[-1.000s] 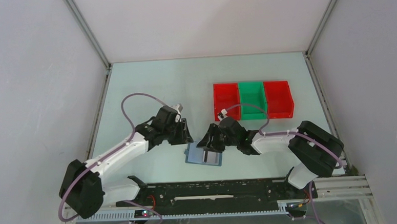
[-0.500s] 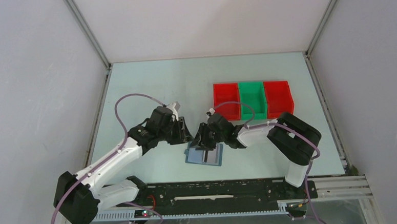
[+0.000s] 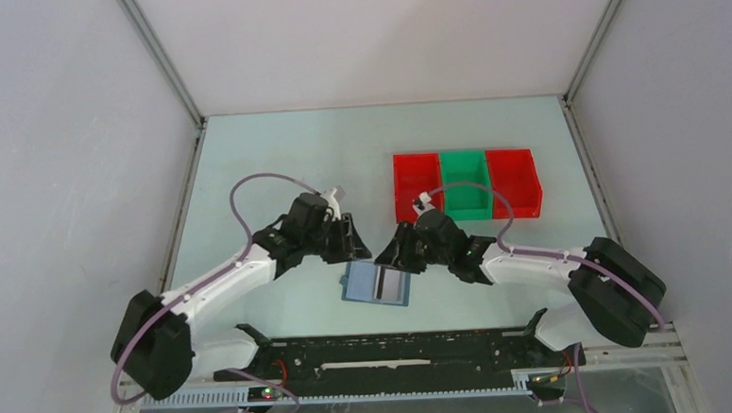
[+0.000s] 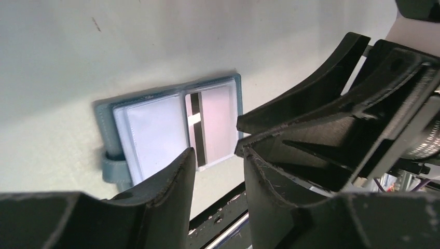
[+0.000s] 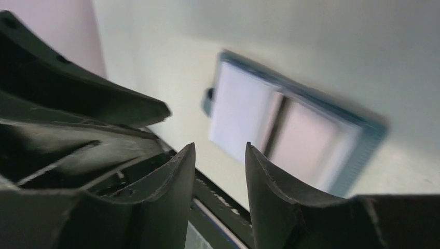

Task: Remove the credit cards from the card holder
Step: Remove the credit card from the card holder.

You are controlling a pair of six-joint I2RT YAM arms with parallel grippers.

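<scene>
The card holder (image 3: pixel 376 284) lay open on the table (image 3: pixel 274 154) between the two arms, with the left jaws and right jaws both parted and empty near its far edge. The left wrist view showed plainly a white card (image 4: pixel 218 122) with a dark stripe in one pocket, while the right wrist view was blurred.

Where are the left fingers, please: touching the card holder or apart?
Cannot tell: in the left wrist view a left finger overlaps the card holder; contact unclear.

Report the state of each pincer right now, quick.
Left pincer: open, holding nothing.
Right pincer: open, holding nothing.
</scene>
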